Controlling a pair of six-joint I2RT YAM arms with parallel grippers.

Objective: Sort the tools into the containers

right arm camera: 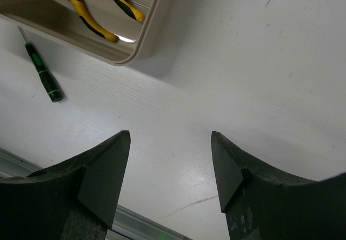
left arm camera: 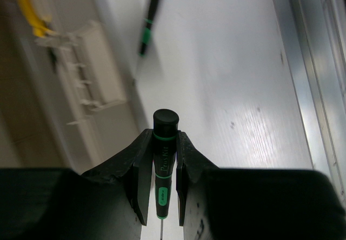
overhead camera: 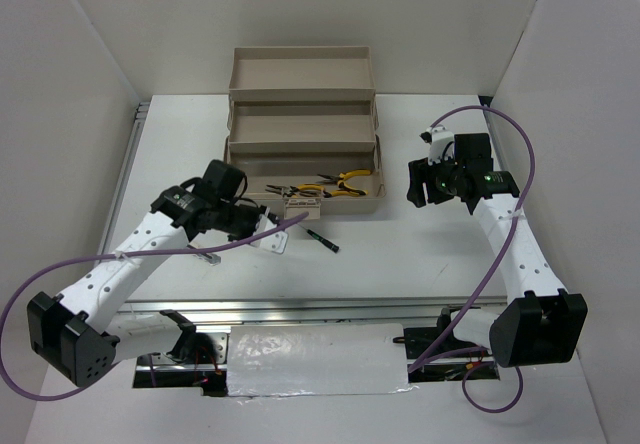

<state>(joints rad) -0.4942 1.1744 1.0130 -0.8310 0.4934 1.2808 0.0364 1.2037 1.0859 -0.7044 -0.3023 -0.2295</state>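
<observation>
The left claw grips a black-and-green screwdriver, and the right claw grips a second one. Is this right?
Not quite. The right claw is open and empty, as the right wrist view shows; the second screwdriver lies on the table. The left claw does grip its screwdriver.

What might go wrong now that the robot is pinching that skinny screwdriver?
The left pincer grips the thin, round screwdriver by its handle only, so it may slip or swivel while carried. The lowest tray already holds pliers, so the screwdriver might land on them or bounce off the wall. The right pincer hangs open beside that tray. If it goes for the other screwdriver on the table, the two pincers might bump.
</observation>
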